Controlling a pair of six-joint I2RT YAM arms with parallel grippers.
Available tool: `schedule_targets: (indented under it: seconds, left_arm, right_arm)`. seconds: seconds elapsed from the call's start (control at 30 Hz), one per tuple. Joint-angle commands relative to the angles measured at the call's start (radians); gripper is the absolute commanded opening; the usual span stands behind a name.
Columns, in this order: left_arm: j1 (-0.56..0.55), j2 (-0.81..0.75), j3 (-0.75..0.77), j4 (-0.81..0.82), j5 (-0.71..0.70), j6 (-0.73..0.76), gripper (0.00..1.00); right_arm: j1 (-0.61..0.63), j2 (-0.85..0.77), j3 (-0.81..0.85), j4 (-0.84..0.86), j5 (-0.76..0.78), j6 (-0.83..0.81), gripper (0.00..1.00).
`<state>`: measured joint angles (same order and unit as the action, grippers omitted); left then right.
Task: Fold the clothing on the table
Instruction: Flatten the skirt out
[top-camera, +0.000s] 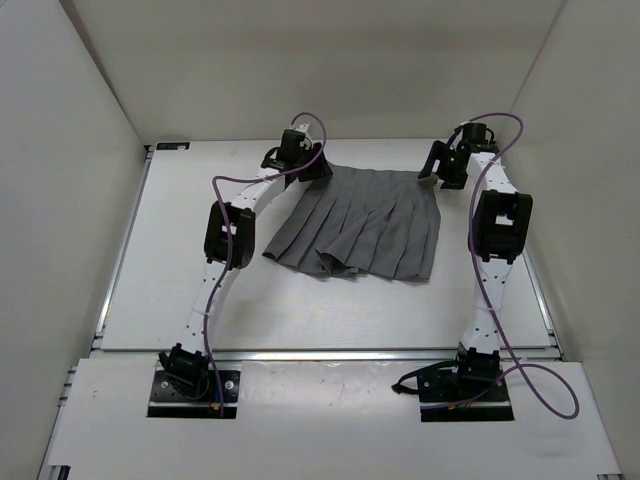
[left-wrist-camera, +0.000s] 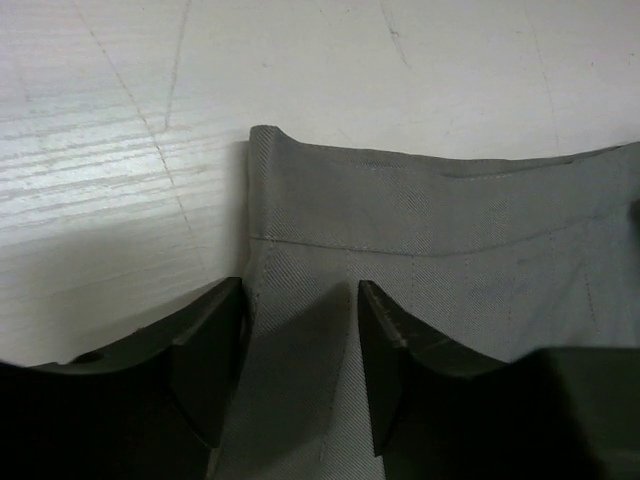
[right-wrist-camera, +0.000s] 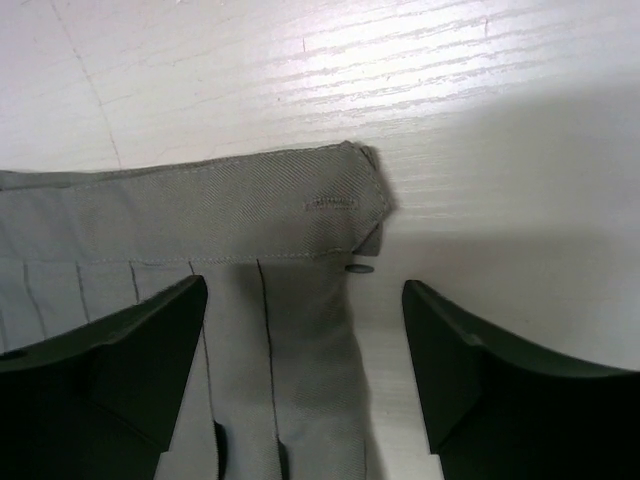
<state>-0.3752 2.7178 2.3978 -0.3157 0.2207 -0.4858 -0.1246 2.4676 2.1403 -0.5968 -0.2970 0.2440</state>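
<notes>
I am watching the grey pleated skirt (top-camera: 360, 225) lying spread out on the white counter (top-camera: 330, 310), toward the far side and a little right of centre. Its waistband (right-wrist-camera: 200, 210) is running along the far edge and its flared hem (top-camera: 345, 262) is facing the arm bases. Both arms are reaching to the far end of the skirt.

The left hand (left-wrist-camera: 300, 300) is sitting low over the waistband corner on its own side. Its fingers (left-wrist-camera: 205, 360) are standing apart, one at the fabric's side edge and the other over the pleats, with flat cloth showing in the gap and nothing pinched. I cannot tell whether the tips are touching the cloth.

The right hand (right-wrist-camera: 305, 290) is hovering at the opposite waistband corner, spread wide. One finger is over the pleats and the other is over bare counter just beside the skirt's edge, gripping nothing.
</notes>
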Motion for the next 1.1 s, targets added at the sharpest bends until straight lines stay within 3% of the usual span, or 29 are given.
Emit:
schedule_targets:
  seconds: [0.0,0.33,0.37,0.43,0.53,0.57,0.77,0.93,1.07]
  left_arm:
    - [-0.007,-0.024,0.014,-0.022,-0.004,0.018,0.56]
    - [0.01,-0.044,0.001,-0.033,-0.014,0.021,0.43]
    - [0.012,-0.046,0.001,-0.039,-0.009,0.026,0.42]
    - [0.016,-0.047,0.007,-0.062,-0.04,0.044,0.31]
    - [0.025,-0.061,0.024,-0.082,-0.067,0.066,0.11]
    - [0.032,-0.067,0.024,-0.086,-0.061,0.069,0.0]
    - [0.039,-0.147,0.064,-0.18,-0.142,0.179,0.0]
    - [0.036,-0.312,0.043,-0.247,-0.196,0.254,0.0]
    - [0.001,-0.582,-0.18,-0.192,-0.25,0.328,0.0]
  right_arm:
    - [0.01,0.031,0.027,-0.009,0.006,0.015,0.71]
    - [0.028,0.08,0.104,-0.057,0.024,0.023,0.46]
    - [0.032,0.082,0.102,-0.055,0.018,0.018,0.39]
    - [0.032,0.083,0.107,-0.058,0.027,0.029,0.13]
    - [0.02,0.086,0.113,-0.06,0.035,0.014,0.0]
    - [0.017,0.082,0.119,-0.075,0.032,0.017,0.0]
    - [0.009,-0.03,0.125,-0.075,0.042,-0.054,0.0]
    - [0.002,-0.223,0.106,-0.072,0.022,-0.083,0.0]
    - [0.026,-0.416,0.032,-0.069,0.004,-0.13,0.0]
